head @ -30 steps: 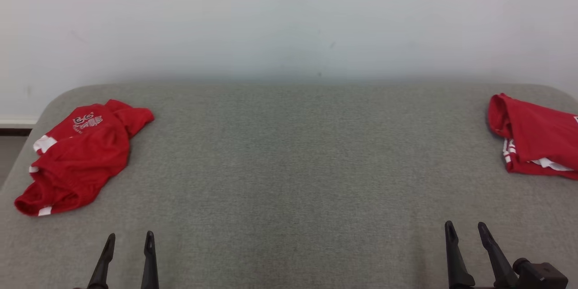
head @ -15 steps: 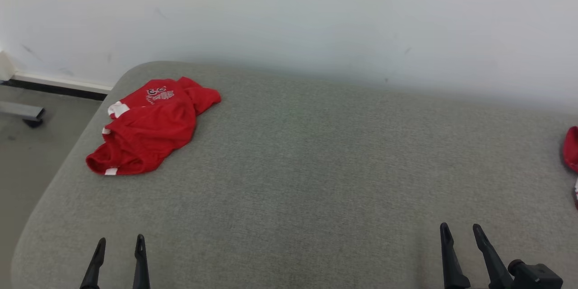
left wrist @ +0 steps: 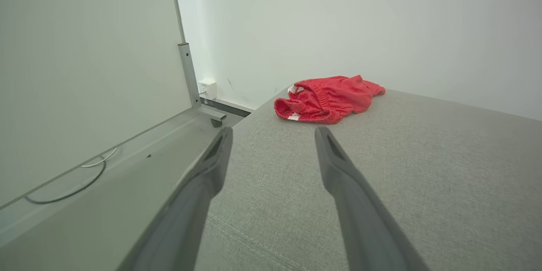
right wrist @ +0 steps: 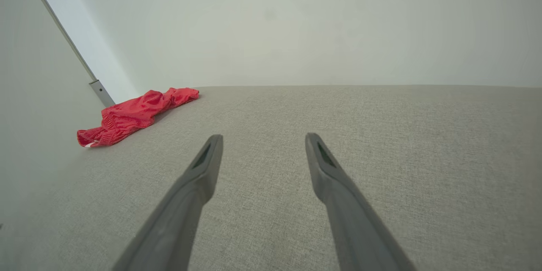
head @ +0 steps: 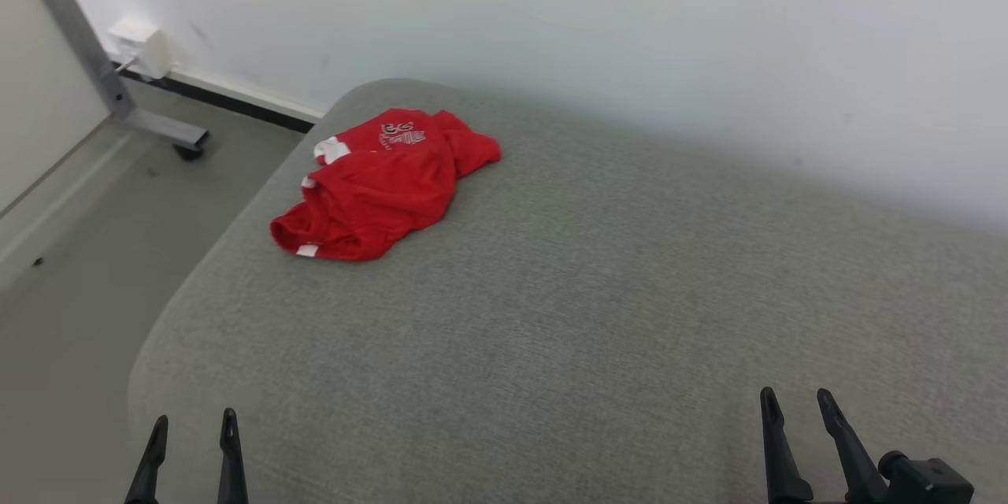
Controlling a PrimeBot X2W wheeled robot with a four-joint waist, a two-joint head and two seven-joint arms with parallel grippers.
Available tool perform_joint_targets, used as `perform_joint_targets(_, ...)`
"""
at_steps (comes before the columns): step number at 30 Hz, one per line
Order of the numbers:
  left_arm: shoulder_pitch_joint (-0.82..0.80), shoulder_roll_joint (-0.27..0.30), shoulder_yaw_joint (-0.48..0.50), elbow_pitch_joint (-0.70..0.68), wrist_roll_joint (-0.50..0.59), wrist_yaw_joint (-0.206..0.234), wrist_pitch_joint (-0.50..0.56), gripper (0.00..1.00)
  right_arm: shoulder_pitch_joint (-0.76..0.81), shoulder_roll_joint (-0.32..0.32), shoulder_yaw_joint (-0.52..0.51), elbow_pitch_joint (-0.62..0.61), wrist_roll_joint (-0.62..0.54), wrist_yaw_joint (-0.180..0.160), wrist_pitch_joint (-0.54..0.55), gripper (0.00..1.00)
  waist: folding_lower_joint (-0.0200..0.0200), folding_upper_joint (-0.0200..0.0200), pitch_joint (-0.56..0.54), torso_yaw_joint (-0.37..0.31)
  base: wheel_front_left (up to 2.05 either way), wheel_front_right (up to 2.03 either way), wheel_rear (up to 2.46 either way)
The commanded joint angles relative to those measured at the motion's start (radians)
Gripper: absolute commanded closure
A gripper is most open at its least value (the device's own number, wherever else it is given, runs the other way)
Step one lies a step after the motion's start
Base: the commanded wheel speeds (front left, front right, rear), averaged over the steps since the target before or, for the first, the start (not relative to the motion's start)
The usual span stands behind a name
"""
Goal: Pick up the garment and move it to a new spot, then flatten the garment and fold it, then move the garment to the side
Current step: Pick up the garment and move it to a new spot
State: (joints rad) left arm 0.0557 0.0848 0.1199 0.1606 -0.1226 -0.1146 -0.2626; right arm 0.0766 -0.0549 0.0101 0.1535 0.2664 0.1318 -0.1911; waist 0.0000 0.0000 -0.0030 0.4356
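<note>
Crumpled red garment [head: 383,185] on the grey padded surface [head: 567,307], untouched
It lies near the far left corner, close to the white wall [head: 630,31]; left gripper [head: 194,416] and right gripper [head: 794,392] hover over the near edge, well apart from it; each has its 2 fingers spread wide, holding nothing.

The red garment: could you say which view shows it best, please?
Head view: the red garment is seen from above, whole, with its white print and trim. Left wrist view shows it edge-on; right wrist view, small at the left.
</note>
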Motion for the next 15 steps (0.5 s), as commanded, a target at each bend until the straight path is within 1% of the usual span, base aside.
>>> perform_joint_targets(1,0.001,0.002,0.003,-0.003,-0.004,0.001,-0.003,0.0,-0.009,0.001,0.002,0.003,-0.003,-0.003,-0.004,0.0,0.0,0.0,0.0,0.041,0.0,0.0,0.0)
perform_joint_targets(5,0.013,0.002,0.006,-0.007,-0.004,0.002,-0.003,0.0,-0.012,0.001,0.006,0.007,-0.001,-0.003,-0.006,0.0,0.0,0.0,-0.003,0.063,0.0,0.0,0.0)
perform_joint_targets(15,0.023,0.0,0.021,-0.016,-0.008,0.005,-0.003,0.0,-0.017,0.002,0.015,0.016,-0.001,-0.003,-0.009,0.0,0.0,0.0,-0.002,0.064,0.0,0.0,0.0)
